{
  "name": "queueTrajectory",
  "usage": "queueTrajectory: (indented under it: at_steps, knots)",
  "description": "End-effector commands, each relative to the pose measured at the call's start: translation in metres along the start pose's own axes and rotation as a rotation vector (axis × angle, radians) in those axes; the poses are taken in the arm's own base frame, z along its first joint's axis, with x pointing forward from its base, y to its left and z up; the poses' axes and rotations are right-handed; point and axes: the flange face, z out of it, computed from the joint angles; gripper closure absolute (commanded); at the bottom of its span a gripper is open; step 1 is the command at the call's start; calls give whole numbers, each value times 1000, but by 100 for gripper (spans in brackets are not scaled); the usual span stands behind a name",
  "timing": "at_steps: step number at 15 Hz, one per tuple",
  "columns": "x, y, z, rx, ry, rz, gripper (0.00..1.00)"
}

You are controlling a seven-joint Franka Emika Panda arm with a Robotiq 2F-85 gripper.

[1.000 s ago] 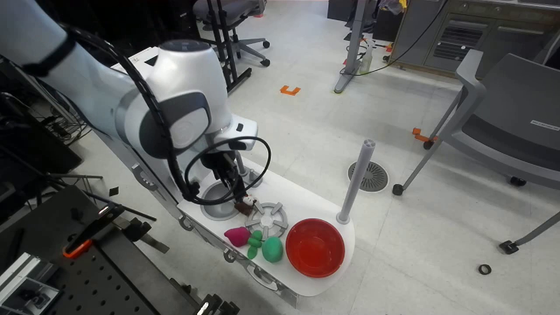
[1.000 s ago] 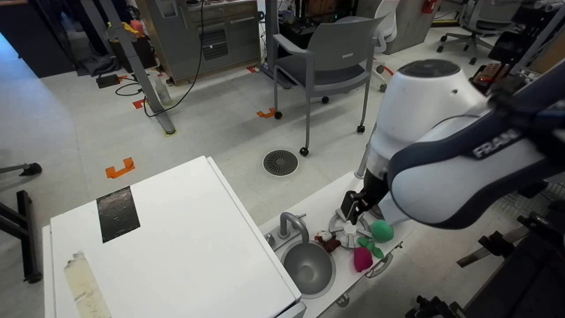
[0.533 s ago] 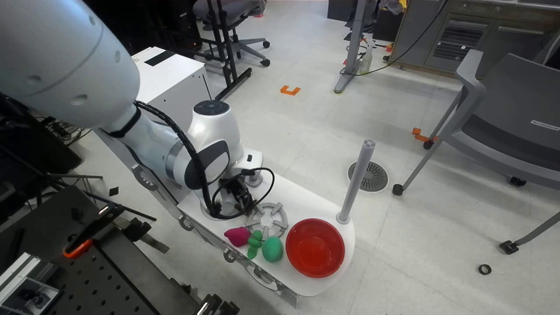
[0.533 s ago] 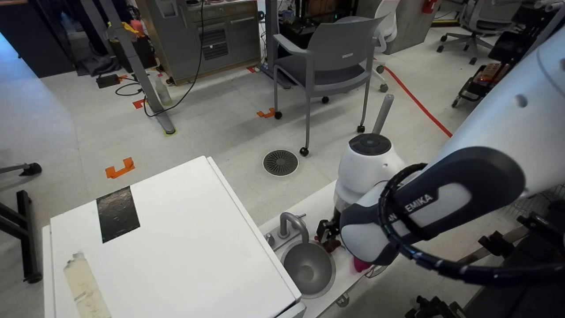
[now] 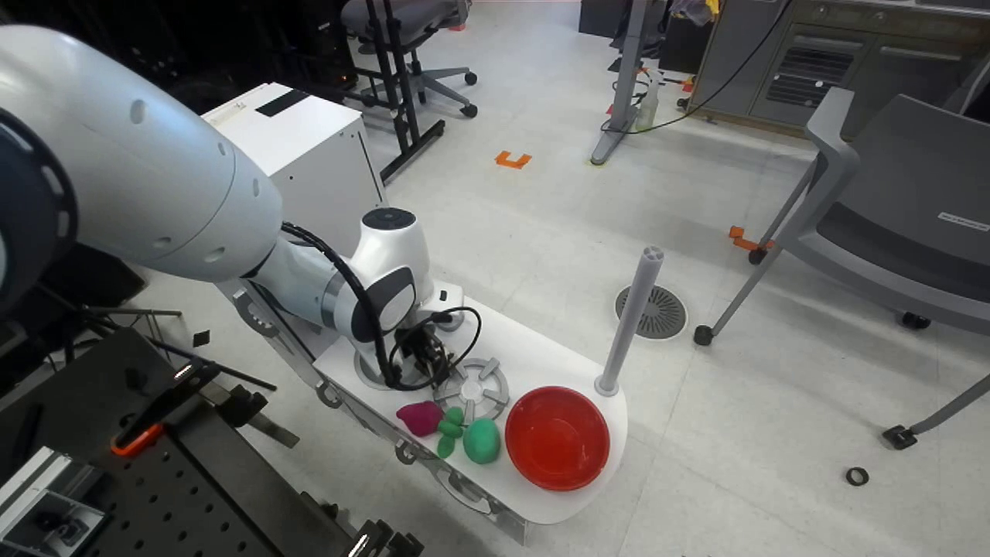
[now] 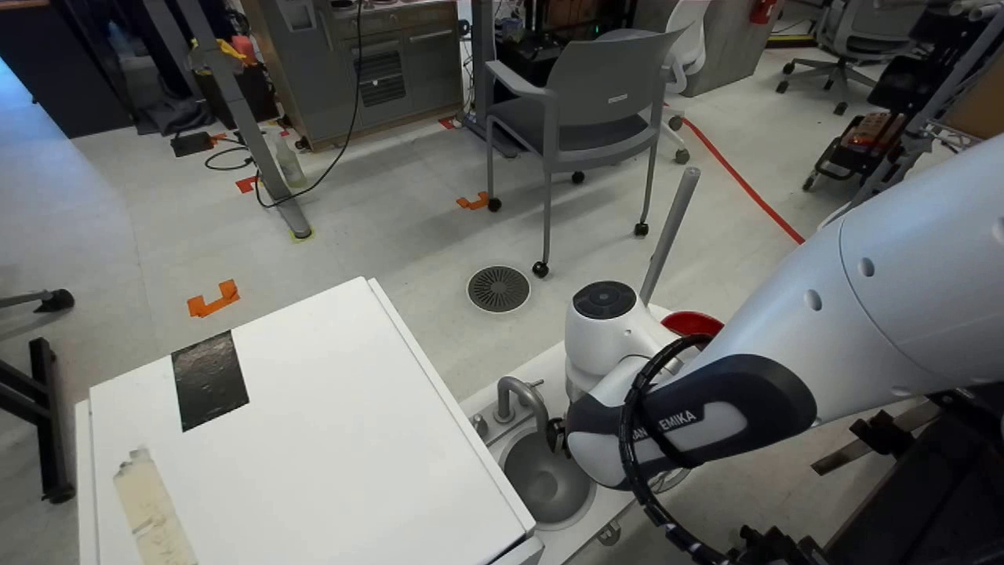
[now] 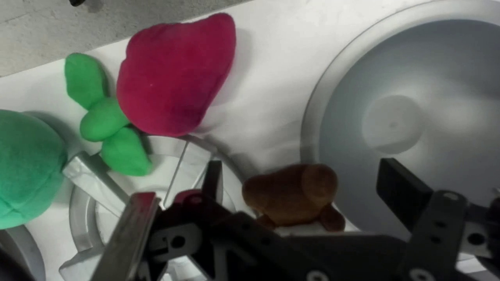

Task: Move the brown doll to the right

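1. Closest is the gripper [image 7: 304,177]. In the wrist view its two fingers [image 7: 402,195] are wide apart, and nothing is pinched between them.
2. The brown doll [image 7: 291,193] lies on the desk [image 7: 269,78], right in that gap. One finger is at its 9 o'clock and the other at its 3 o'clock. There is some space on both sides, but the 9 o'clock side looks tighter.
3. The part of the doll I can see is longer from 9 to 3 than from 12 to 6, though the gripper may hide some at 6 o'clock. So if the fingers close this way, I think they will squeeze it end to end. It looks soft and may bend.
4. Just beside the doll, the sink [image 7: 394,70] is at 2 o'clock and the stove ring [image 7: 189,168] at 9. I can't tell if it touches them. A finger could bump the ring going down.
5. Past those, the pink toy [image 7: 175,74] is between 10 and 11 o'clock, the green leaves [image 7: 102,119] near 10, and the green ball [image 7: 29,168] at 9.
6. Farthest is the red dish [image 5: 557,439], at 4 o'clock from the gripper in an exterior view. I can't make out the doll past the arm [image 6: 745,400] in both exterior views.
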Motion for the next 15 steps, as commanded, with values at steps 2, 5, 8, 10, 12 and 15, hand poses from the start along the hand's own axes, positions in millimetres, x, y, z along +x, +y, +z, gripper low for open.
queueTrajectory:
  at_steps: [2,5,8,10,12,15]
  knots:
    - [7,1,-7,-61,6,-9,35]
    - [8,1,-11,-79,23,-19,60]
    - [8,-1,-12,-87,37,-19,81]
    - [8,-4,-14,-89,45,-10,96]
    - [8,-11,-17,-81,53,-5,100]
    - [10,-19,-21,-67,61,-12,98]
